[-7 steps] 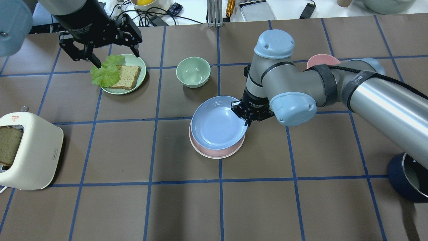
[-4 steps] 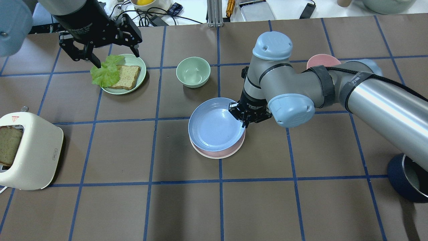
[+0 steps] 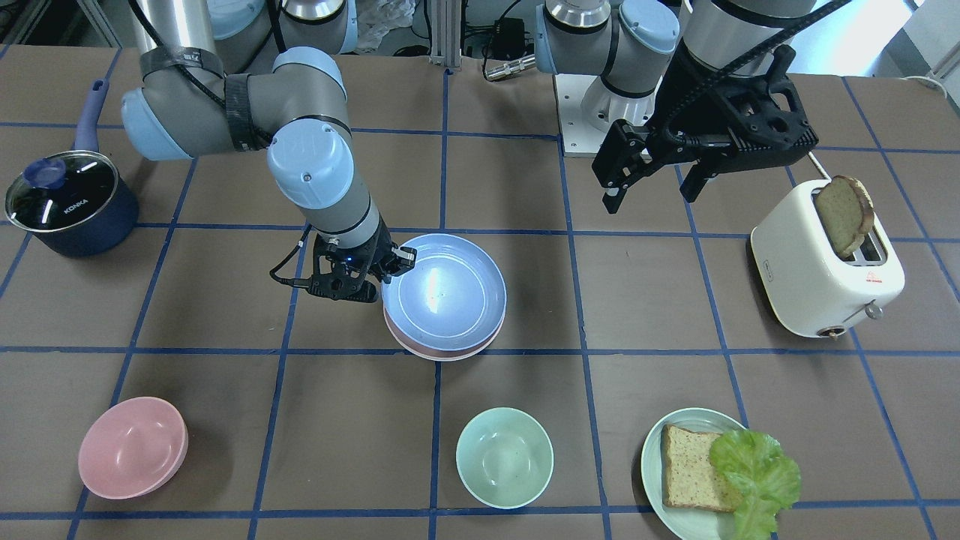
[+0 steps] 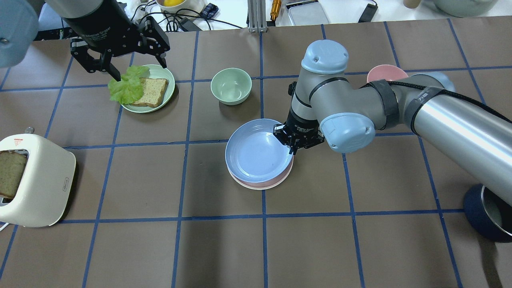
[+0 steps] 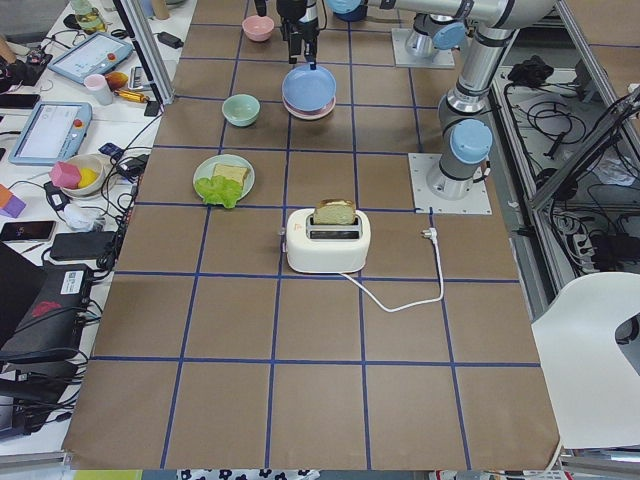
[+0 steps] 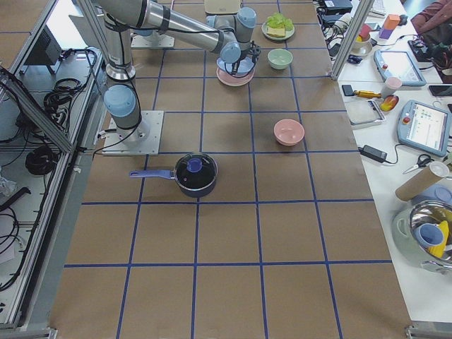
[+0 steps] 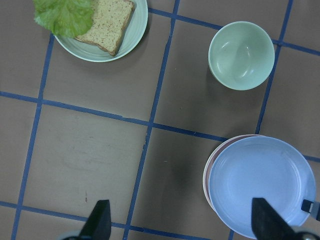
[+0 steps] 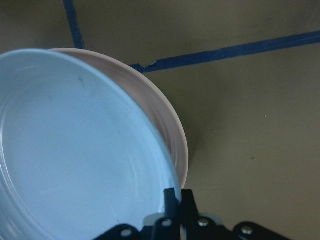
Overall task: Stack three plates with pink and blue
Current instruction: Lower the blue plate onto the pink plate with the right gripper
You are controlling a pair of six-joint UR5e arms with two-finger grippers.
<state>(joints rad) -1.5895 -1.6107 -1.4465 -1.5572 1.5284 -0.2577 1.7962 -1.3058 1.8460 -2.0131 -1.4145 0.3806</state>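
Observation:
The light blue plate (image 4: 256, 152) is held slightly tilted above the pale pink plate (image 4: 276, 182) near the table's middle. They also show in the front view, blue (image 3: 442, 292) over pink (image 3: 420, 347). A thin pale edge shows under the pink one; I cannot tell if it is the cream-white plate. My right gripper (image 4: 293, 149) is shut on the blue plate's right rim, as the right wrist view (image 8: 175, 197) shows. My left gripper (image 4: 140, 70) is open and empty, hovering over bare table.
A mint plate (image 4: 170, 80) with bread and lettuce is at the back left. A mint bowl (image 4: 231, 86) stands behind the stack, and a pink bowl (image 4: 386, 73) behind my right arm. A toaster (image 4: 36, 180) is at the left edge, a dark pot (image 4: 486, 218) at the right.
My right gripper has moved the blue plate a little left and down, so it is more squarely over the pink plate. The left arm has not moved.

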